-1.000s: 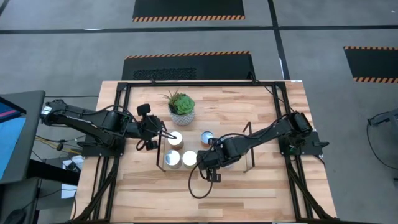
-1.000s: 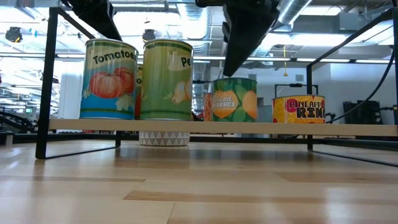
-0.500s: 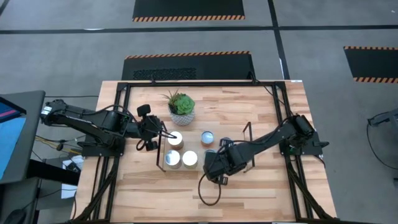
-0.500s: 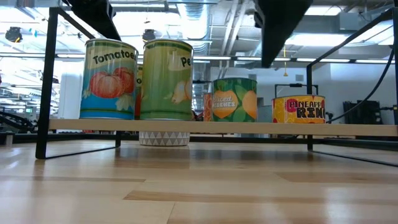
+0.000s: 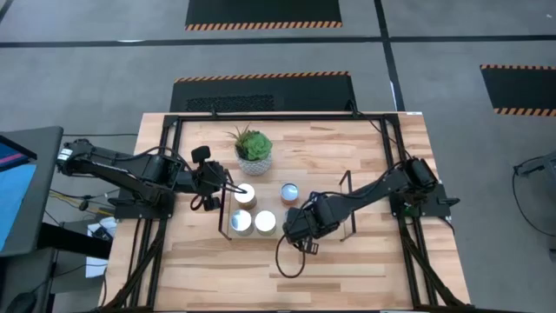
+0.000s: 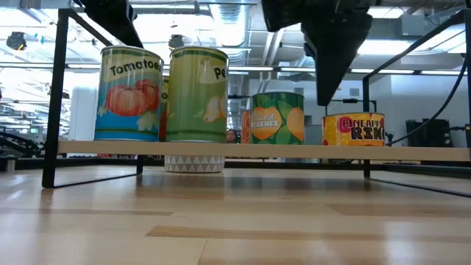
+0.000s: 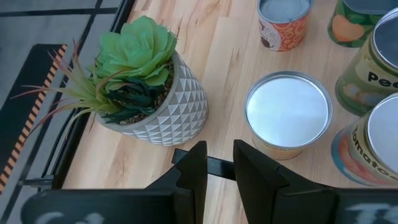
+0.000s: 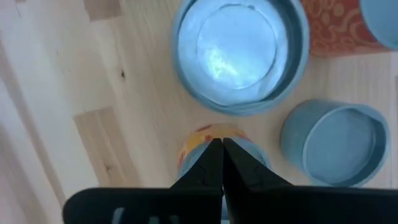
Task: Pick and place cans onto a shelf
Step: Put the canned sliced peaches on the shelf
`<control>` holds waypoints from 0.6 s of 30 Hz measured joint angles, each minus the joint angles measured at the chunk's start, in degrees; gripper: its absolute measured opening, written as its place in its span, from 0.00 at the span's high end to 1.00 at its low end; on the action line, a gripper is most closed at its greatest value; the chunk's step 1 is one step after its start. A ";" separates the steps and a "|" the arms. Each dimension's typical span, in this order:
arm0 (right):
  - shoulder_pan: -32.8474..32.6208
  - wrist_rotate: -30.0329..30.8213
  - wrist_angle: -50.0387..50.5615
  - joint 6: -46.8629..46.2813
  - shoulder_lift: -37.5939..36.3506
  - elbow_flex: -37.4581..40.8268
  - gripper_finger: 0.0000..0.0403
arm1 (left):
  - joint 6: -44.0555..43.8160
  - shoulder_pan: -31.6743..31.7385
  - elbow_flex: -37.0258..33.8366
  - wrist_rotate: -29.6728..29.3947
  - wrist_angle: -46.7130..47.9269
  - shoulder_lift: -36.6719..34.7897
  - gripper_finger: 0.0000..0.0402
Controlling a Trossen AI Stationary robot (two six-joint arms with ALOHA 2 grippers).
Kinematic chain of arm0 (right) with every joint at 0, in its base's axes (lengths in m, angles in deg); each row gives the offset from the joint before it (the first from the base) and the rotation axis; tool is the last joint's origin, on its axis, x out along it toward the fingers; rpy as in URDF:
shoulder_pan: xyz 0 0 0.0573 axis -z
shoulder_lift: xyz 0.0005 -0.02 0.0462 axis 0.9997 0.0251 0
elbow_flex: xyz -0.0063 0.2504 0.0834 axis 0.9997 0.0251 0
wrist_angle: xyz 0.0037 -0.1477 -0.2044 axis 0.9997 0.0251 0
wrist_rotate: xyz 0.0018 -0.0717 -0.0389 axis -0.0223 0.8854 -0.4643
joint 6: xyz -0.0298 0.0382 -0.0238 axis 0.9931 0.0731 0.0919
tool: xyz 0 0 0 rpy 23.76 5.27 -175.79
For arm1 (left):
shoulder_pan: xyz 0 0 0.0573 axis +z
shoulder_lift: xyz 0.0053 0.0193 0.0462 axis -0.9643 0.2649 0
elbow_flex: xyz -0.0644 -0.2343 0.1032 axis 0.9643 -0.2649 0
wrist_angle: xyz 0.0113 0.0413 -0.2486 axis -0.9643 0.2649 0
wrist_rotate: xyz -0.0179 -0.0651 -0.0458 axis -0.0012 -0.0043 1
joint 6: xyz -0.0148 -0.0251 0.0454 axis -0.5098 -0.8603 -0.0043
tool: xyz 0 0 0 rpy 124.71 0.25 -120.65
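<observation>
On the light-wood shelf [image 6: 265, 151] stand several cans: a tomato can [image 6: 129, 93], a green can [image 6: 199, 94], a peach can [image 6: 278, 118] and a low yellow pineapple can [image 6: 355, 129]. My right gripper [image 8: 222, 152] hangs shut, pointing down, just above the yellow can [image 8: 214, 138] and clear of it in the low view [image 6: 324, 99]. My left gripper [image 7: 219, 165] stands open at the shelf's left end, beside a white-topped can [image 7: 287, 111]. A black bar [image 7: 219, 168] crosses under its fingers; touching or apart, I cannot tell.
A green succulent in a white pot [image 5: 254, 149] stands behind the shelf. An orange-sided can [image 5: 288, 191] stands near it. Black wire uprights [image 6: 55, 96] close the shelf's short ends. A black frame [image 5: 278, 117] rings the table. Bare wood lies toward the near edge [image 5: 287, 269].
My right gripper has gone toward the table's right edge along the shelf, from above the peach can to above the pineapple can, and has tipped steeper, pointing down. The cans have stayed where they were.
</observation>
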 joint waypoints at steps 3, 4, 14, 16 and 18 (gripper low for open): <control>0.62 -0.01 0.10 1.97 -0.01 0.00 0.96 | 0.00 0.00 0.00 -0.02 -0.02 0.00 0.83; 0.99 0.02 -0.16 2.72 0.00 0.00 0.96 | 0.00 0.01 0.00 -0.02 -0.02 0.00 0.83; 3.06 -0.28 -2.38 6.99 0.00 -0.01 0.95 | 0.17 0.01 0.00 -0.35 -0.04 0.00 0.83; 3.06 -0.29 -2.74 7.26 0.00 -0.02 0.95 | 0.39 0.00 0.00 -0.35 -0.04 0.00 0.83; 3.06 -0.29 -3.06 7.30 0.00 -0.02 0.96 | 0.39 -0.01 0.00 -0.34 -0.04 0.00 0.83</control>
